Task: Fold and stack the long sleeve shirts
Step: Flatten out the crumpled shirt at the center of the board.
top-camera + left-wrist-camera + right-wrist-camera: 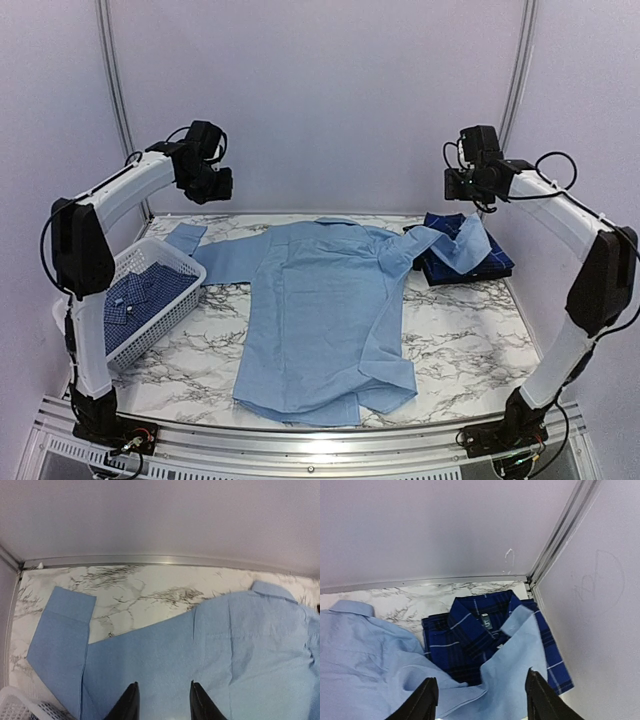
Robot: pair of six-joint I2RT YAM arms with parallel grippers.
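Observation:
A plain light blue long sleeve shirt [320, 310] lies spread flat on the marble table, collar to the back. Its left sleeve [65, 640] stretches toward the basket. Its right sleeve [520, 655] is draped over a folded dark navy plaid shirt [470, 630] in the back right corner. A blue-and-white check shirt [145, 295] lies in the white basket [150, 345]. My left gripper [163, 682] hangs open above the left sleeve, holding nothing. Over the draped right sleeve my right gripper [481, 675] is open too, apart from the cloth.
The basket stands at the table's left edge beside the left arm. Walls close the back and both sides; the plaid shirt [490, 262] sits tight against the right wall. Bare marble [460, 340] shows right of the shirt body.

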